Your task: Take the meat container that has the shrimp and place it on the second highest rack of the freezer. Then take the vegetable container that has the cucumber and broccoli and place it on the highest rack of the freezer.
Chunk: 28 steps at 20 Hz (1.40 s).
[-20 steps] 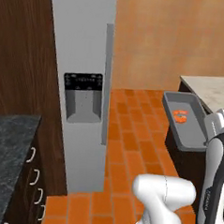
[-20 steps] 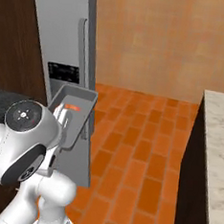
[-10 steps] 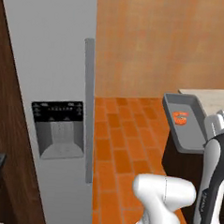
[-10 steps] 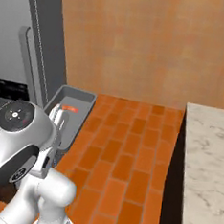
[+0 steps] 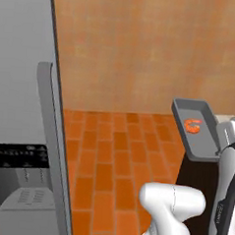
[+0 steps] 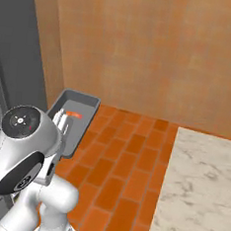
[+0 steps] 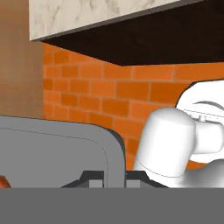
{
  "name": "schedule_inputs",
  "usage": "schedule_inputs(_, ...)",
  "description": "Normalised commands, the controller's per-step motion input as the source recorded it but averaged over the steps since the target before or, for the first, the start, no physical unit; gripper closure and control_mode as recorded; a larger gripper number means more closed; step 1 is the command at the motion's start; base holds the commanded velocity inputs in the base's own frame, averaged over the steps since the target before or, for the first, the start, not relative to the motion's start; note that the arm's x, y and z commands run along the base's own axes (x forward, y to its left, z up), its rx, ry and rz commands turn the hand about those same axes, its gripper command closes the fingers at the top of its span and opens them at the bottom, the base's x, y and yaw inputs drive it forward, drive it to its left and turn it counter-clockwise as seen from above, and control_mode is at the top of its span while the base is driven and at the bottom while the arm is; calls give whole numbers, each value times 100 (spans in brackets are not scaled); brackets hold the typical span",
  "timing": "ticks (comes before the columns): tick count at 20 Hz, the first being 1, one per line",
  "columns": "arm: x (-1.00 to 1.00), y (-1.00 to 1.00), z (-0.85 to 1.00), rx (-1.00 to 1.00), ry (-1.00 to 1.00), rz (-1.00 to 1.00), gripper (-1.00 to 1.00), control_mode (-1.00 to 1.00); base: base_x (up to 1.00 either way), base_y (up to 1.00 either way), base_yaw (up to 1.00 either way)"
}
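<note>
My gripper point(image 5: 220, 143) is shut on the near rim of the meat container point(image 5: 198, 143), a shallow dark grey tray held level in the air. The orange-red shrimp point(image 5: 192, 125) lies inside it. From the right base the meat container point(image 6: 82, 102) with the shrimp point(image 6: 74, 115) hangs just past my gripper point(image 6: 62, 122). In the hand view my gripper point(image 7: 114, 178) clamps the tray wall point(image 7: 109, 153). The freezer point(image 5: 19, 98) stands at the left, door shut, its long bar handle point(image 5: 50, 135) facing me. The vegetable container, cucumber and broccoli are out of view.
A dispenser panel point(image 5: 22, 175) sits low on the freezer door. A marble counter point(image 6: 200, 194) lies at the right, over a dark cabinet side point(image 5: 197, 176). Orange brick floor point(image 5: 117, 154) stretches ahead to a plain orange wall point(image 6: 157, 52).
The whole picture has swept left as the base moves: the dark cabinets and black counter have left the view and the freezer now fills the left edge. The tray stays in my grip.
</note>
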Motion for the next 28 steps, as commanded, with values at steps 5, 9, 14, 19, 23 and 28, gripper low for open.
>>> schedule_inputs(5,0,0,0,0,0,0,100,100,100,-23,10)
schedule_inputs(9,0,0,0,0,0,0,100,100,100,-48,15)
schedule_inputs(14,0,0,0,0,0,0,100,100,100,-28,13)
schedule_inputs(19,0,0,0,0,0,0,100,100,100,-27,19)
schedule_inputs(23,0,0,0,0,0,0,100,100,50,-1,49)
schedule_inputs(28,0,0,0,0,0,0,100,100,4,25,60)
